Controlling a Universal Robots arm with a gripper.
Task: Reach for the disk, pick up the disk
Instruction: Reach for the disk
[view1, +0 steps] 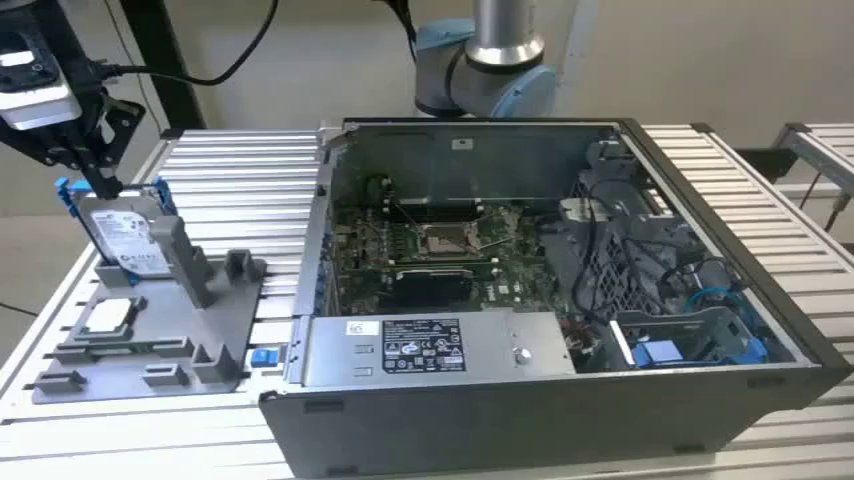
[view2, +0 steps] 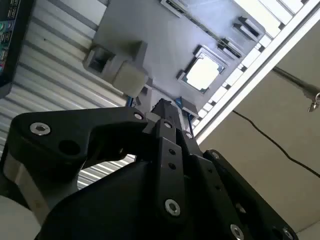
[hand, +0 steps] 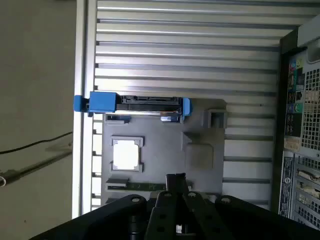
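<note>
Handling of the disk (view1: 127, 238): stiff, metal-bodied, probably hefty and shock-sensitive; smooth faces could slip
Hold: across the flat faces at the top edge, between the rails
Computer case (view1: 534, 420): one, open
Grey fixture (view1: 214, 330): one
Gripper (view1: 102, 185): one, fingers drawn together, empty, just above the disk's top edge
Disk: one, upright in the fixture
Blue rails (view1: 63, 195): two
CPU chip (view1: 110, 315): one

Exterior view, left of frame: disk (view1: 123, 235) upright on holder (view1: 200, 335) w/ chip (view1: 107, 315) in front; PC case (view1: 534, 410) ctr-right.
</note>
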